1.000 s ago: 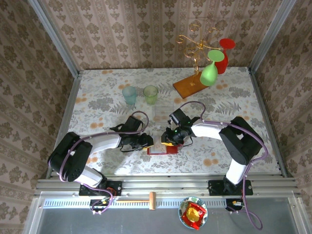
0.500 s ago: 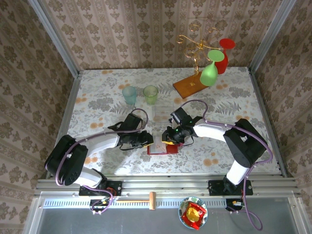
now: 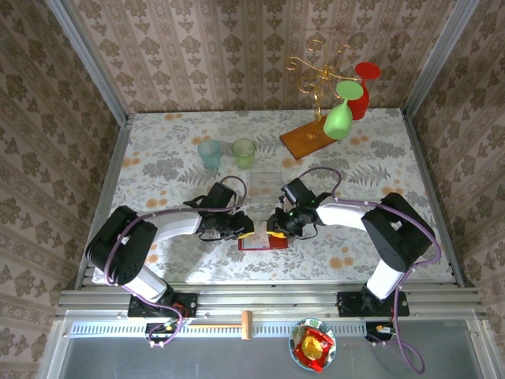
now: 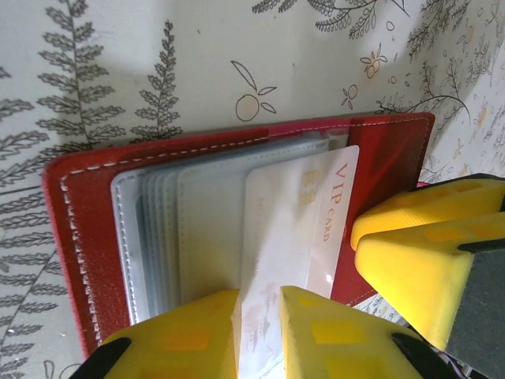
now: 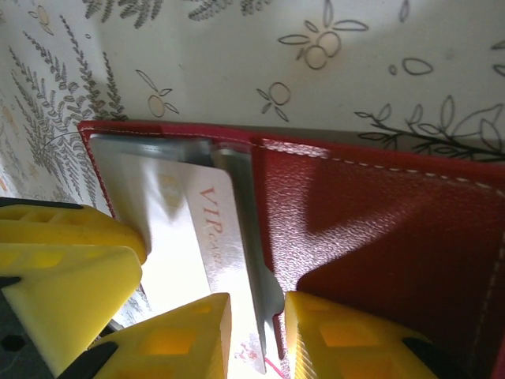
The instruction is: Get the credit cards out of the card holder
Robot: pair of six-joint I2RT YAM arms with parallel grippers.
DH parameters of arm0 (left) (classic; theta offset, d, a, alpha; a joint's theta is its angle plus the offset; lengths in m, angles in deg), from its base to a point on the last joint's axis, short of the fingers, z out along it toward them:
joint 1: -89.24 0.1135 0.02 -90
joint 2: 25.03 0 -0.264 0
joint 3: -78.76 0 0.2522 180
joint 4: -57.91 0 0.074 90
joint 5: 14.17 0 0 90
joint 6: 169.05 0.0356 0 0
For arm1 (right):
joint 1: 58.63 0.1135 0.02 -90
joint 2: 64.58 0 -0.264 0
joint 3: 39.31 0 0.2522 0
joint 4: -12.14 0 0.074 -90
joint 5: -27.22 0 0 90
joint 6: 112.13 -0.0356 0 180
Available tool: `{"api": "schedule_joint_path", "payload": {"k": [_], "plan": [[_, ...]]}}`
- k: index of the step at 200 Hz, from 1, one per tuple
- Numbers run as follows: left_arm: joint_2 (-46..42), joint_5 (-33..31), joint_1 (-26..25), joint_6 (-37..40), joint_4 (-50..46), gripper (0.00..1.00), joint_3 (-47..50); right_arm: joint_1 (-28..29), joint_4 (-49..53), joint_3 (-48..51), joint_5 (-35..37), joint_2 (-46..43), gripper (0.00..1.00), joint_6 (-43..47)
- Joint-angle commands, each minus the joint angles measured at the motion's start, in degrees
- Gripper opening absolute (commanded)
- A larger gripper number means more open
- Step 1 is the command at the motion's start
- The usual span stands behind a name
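From above, the flat red bifold card holder (image 3: 263, 241) lies open on the floral counter (image 3: 158, 166), centred by its near edge, under my left pincer (image 3: 246, 230) and right pincer (image 3: 273, 229).

At the left wrist, nearly closed jaws straddle the half-drawn white-pink VIP card (image 4: 296, 229). I cannot tell if they grip, and a weak pinch would let it slip.

At the right wrist, the jaws bracket a greyish clear sleeve (image 5: 241, 197), grip again unclear. If it is loose, the holder may drag along with the card.

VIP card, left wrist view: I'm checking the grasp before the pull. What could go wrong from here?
1. The left gripper flanks only the near end of the VIP card; it may slip free.
2. The right gripper straddles the VIP card's edge and a thin clear sleeve edge, so the card holder could drag along.
3. The grippers sit very close and might collide.
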Motion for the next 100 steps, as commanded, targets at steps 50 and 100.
{"api": "schedule_joint_path", "payload": {"k": [50, 100], "plan": [[0.58, -0.67, 0.02, -0.07, -1.25, 0.21, 1.96, -1.56, -10.55, 3.9, -6.5, 1.09, 0.25, -1.57], [0.63, -1.32, -0.01, 0.06, -1.64, 0.21, 2.26, -1.91, -12.14, 4.59, -7.76, 2.37, 0.24, -1.23]]}}
